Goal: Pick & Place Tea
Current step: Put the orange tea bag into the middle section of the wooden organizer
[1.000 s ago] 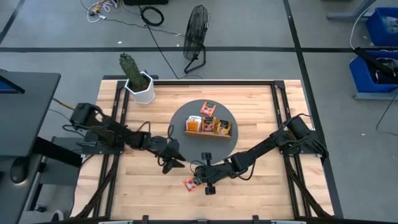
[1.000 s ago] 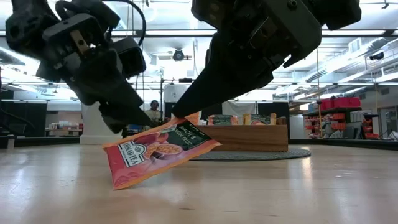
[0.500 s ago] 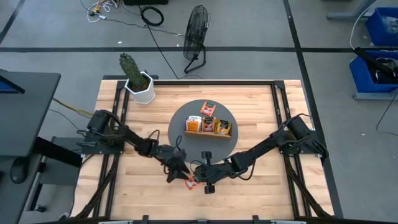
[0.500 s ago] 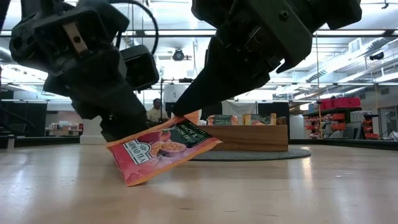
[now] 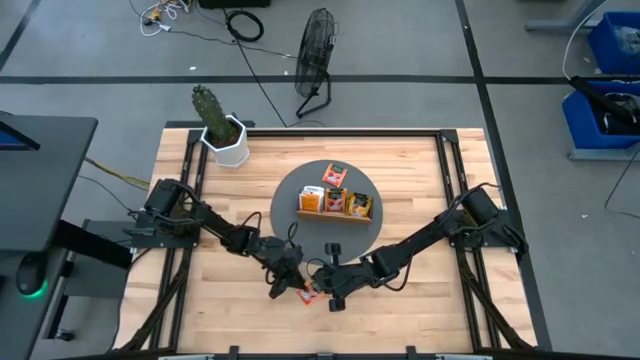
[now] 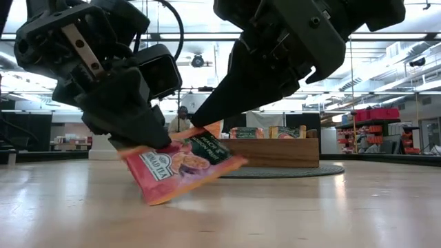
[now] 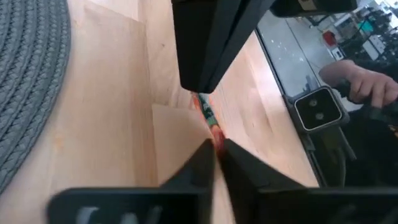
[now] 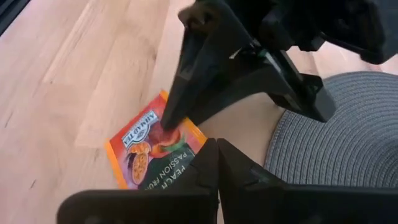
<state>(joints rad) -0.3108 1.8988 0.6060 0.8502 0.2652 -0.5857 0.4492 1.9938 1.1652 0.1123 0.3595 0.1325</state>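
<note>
Low view: a handover of 1 tea sachet (image 6: 185,169), held tilted just above the table (image 6: 310,213), with both the right gripper (image 6: 207,127) and left gripper (image 6: 148,141) pinching it; next, judging by this, 1 gripper must release before the sachet goes to the tray (image 6: 275,150).

Looks like a robotics lab: grey floor with loose cables (image 5: 245,25), a floor fan (image 5: 316,50), blue storage bins (image 5: 612,45), shelving (image 6: 375,124) behind.
</note>
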